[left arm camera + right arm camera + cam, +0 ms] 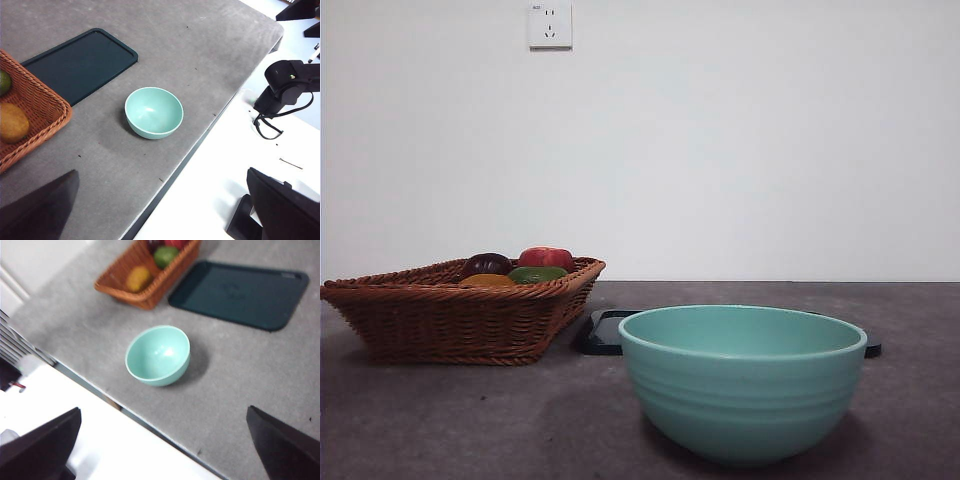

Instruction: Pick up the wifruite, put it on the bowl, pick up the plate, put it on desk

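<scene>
The wifruite (487, 281), a small orange-brown fruit, lies in the brown wicker basket (450, 315); it also shows in the left wrist view (12, 122) and the right wrist view (139, 277). The mint-green bowl (743, 385) stands empty on the grey desk (470, 420), seen from above in both wrist views (153, 112) (157, 355). The plate, a dark flat tray (605, 332) (80, 65) (240, 292), lies behind the bowl beside the basket. My left gripper (161, 172) and right gripper (164, 409) hang high above the desk, both open and empty, out of the front view.
The basket also holds a red fruit (547, 258), a green fruit (537, 273) and a dark purple fruit (486, 264). The desk's front edge (200, 145) runs close to the bowl. The other arm (290, 85) shows beyond that edge.
</scene>
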Robot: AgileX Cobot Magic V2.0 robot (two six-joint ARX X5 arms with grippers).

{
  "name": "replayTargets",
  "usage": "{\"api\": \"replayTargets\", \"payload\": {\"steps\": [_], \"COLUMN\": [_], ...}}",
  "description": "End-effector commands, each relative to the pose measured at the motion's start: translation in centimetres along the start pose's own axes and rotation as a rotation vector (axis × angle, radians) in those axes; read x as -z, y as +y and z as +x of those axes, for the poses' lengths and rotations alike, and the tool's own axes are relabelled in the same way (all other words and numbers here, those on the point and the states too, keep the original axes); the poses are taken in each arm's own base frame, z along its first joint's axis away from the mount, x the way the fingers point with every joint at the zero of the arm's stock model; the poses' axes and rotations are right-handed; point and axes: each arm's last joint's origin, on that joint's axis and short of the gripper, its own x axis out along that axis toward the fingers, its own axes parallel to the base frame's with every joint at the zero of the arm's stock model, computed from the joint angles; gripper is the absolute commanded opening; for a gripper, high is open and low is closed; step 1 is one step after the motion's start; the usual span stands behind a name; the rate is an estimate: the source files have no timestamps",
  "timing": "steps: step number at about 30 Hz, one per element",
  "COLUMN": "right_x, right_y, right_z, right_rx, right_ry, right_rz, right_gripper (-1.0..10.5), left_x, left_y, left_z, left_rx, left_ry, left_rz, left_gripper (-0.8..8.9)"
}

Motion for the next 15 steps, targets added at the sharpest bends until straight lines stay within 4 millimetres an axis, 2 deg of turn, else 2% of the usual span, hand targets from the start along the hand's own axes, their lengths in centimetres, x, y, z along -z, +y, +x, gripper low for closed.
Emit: {"api": "replayTargets", "payload": {"steps": [1,11,13,15], "right_x": [0.2,0.43,0.42,0.42], "right_y": [-0.02,-0.08,-0.08,-0.08], "right_z": [-0.81,-1.09,-1.09,-1.07], "right_rx": [-0.025,-0.03,-0.028,-0.029], "right_ry": [-0.044,-0.065,-0.065,-0.064], "right_rz": [-0.021,-0.023,-0.023,-0.023], "right_gripper": [6.0,6.0,6.0,5.1], "left_x": [-0.31,-0.31,-0.31,-0.3], "left_y": [-0.07,-0.07,-0.07,-0.08], "left_z": [-0.16,-0.16,-0.16,-0.16], "left_rx": [0.007,0.007,0.007,0.007], "left_ry": [-0.019,-0.019,-0.019,-0.018], "left_rz": [0.01,0.01,0.01,0.01], "left_gripper": [6.57,6.31,5.41,3.56]}}
